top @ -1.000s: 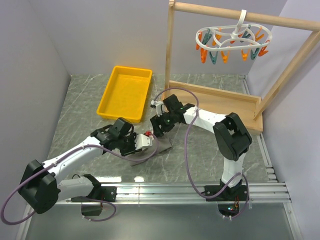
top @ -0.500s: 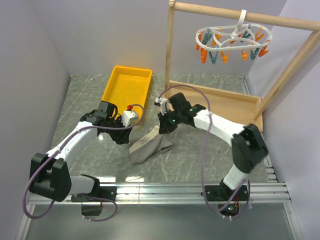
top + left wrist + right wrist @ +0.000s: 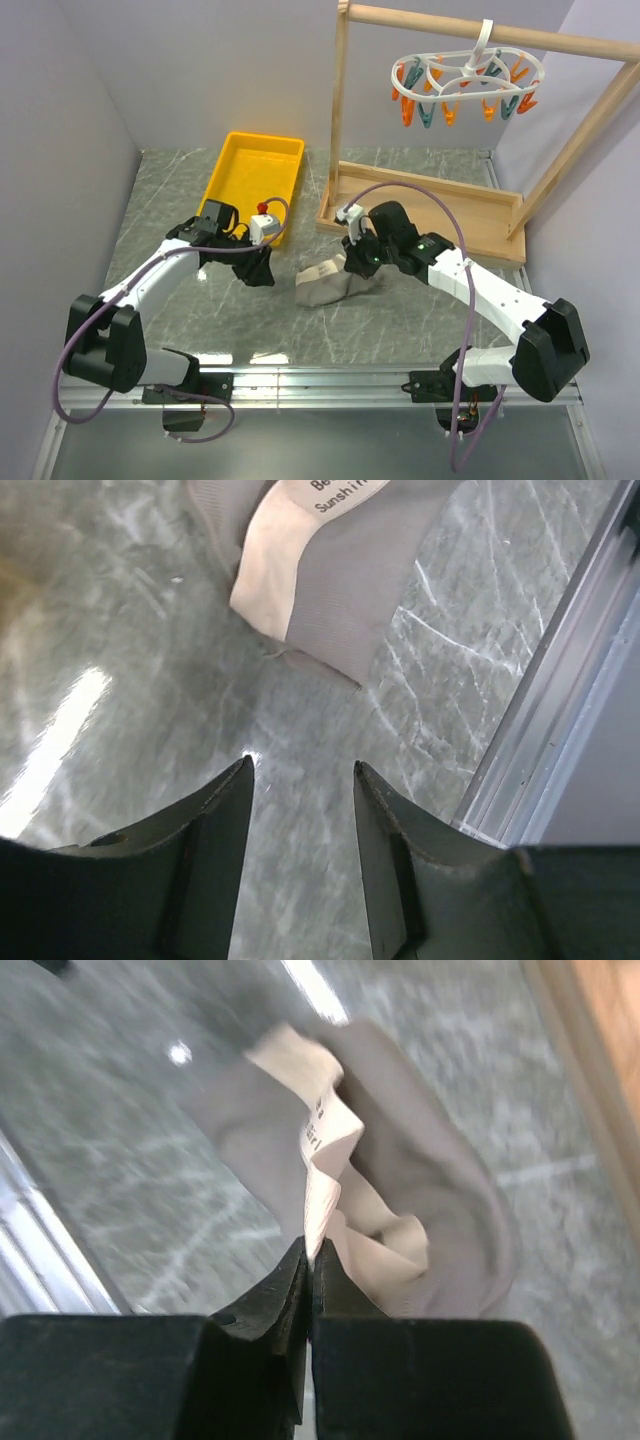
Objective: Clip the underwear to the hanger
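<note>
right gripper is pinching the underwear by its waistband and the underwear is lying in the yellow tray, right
No: the underwear lies on the table, outside the yellow tray, not in it; the top view shows that. The right gripper does pinch its waistband.

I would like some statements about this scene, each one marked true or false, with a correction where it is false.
1. The right gripper is shut on the underwear. True.
2. The hanger hangs from the wooden bar. True.
3. The underwear is clipped to the hanger. False: it is down at the table, not yet clipped.
4. Both grippers grip the underwear. False: the left gripper is open and holds nothing.
</note>
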Tool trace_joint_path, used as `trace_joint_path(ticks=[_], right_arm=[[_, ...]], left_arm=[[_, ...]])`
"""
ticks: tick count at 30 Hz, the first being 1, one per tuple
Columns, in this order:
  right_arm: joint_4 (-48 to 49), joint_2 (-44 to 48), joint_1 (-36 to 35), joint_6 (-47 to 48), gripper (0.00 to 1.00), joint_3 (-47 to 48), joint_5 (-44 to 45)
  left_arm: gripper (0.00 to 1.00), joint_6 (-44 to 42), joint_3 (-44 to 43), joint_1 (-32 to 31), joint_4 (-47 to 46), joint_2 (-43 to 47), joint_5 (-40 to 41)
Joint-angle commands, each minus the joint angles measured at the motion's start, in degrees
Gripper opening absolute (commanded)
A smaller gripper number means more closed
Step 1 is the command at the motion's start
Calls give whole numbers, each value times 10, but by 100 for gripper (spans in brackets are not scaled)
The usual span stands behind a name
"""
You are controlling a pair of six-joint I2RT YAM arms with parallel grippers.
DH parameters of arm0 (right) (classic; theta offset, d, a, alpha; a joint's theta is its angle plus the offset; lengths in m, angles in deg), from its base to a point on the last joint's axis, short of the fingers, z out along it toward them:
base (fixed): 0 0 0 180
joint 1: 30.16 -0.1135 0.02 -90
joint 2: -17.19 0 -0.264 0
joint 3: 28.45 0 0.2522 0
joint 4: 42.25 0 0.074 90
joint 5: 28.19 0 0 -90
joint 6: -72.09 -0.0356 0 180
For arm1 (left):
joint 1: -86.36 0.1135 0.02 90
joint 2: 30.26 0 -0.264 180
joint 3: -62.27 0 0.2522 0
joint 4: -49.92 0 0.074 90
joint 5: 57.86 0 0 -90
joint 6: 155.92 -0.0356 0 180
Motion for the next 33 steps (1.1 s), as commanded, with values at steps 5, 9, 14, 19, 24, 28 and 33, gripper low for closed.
trace_joint_path(ticks=[5,9,14,19,24,28,33], right_arm=[[6,65,14,32,0,-94,50],[15,84,15,39,0,-124,60],[16,91,15,39,0,-133,59],[16,86,15,39,0,-131,61],[16,85,15,38,0,-130,59],[13,92,15,40,0,-130,60],[8,104,15,42,0,-133,60]], left_arm=[[47,98,-15,-67,-98,-58,-11],[43,178,-30,-78,-147,-126,25],[38,235,-55,-84,-175,-185,57],[37,240,-67,-113,-195,-208,48],[37,255,-68,-128,-206,-232,41],[37,266,-72,-131,-212,-252,47],[38,266,-81,-131,-200,-260,78]])
